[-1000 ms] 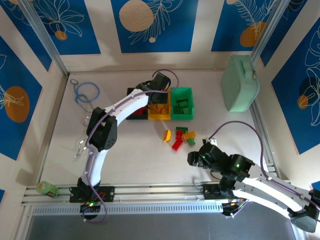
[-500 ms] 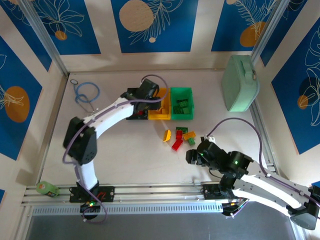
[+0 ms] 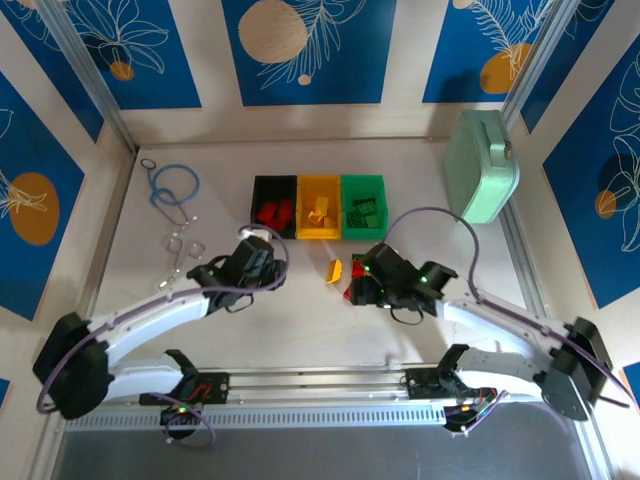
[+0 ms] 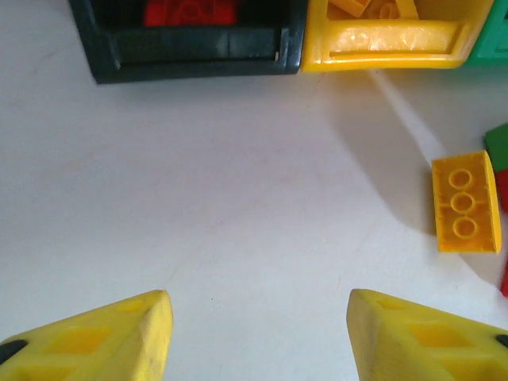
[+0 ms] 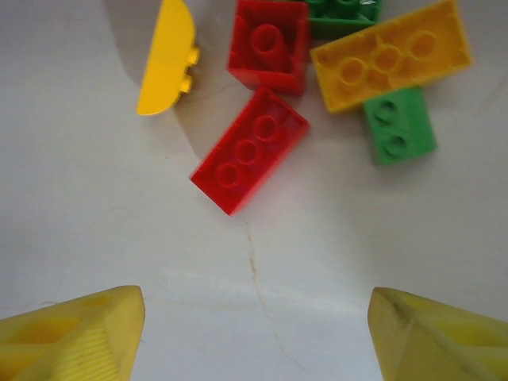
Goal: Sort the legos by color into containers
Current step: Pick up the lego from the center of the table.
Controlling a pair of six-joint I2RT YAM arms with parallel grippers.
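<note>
Jaws of both arms stand apart and hold nothing

From the top camera, the left jaws hang low over bare tabletop (image 3: 240,150), in front of the black bin (image 3: 274,180) and clear of it. The right jaws sit over the loose bricks in front of the green bin (image 3: 363,178), hiding most of them; a curved yellow piece (image 3: 334,271) lies just to their left. The yellow bin (image 3: 319,179) stands between the other two, all three touching in a row. Red bricks (image 3: 273,212) lie in the black bin, yellow ones (image 3: 320,210) in the yellow bin and green ones (image 3: 362,210) in the green bin. A mint-green case (image 3: 480,165) lies far right, and a blue cable loop (image 3: 175,185) far left

At the left wrist, the two yellow fingertips (image 4: 95,341) are wide apart with only tabletop between them. Ahead are the front walls of the black and yellow bins. A yellow brick with three round marks (image 4: 464,202) lies flat to the right

At the right wrist, the fingertips (image 5: 71,329) are parted over bare tabletop, short of the pile. Nearest is a long red brick (image 5: 249,151), a square red brick (image 5: 267,44) touching its far end. A long yellow brick (image 5: 389,55) touches a small green brick (image 5: 399,127)
</note>
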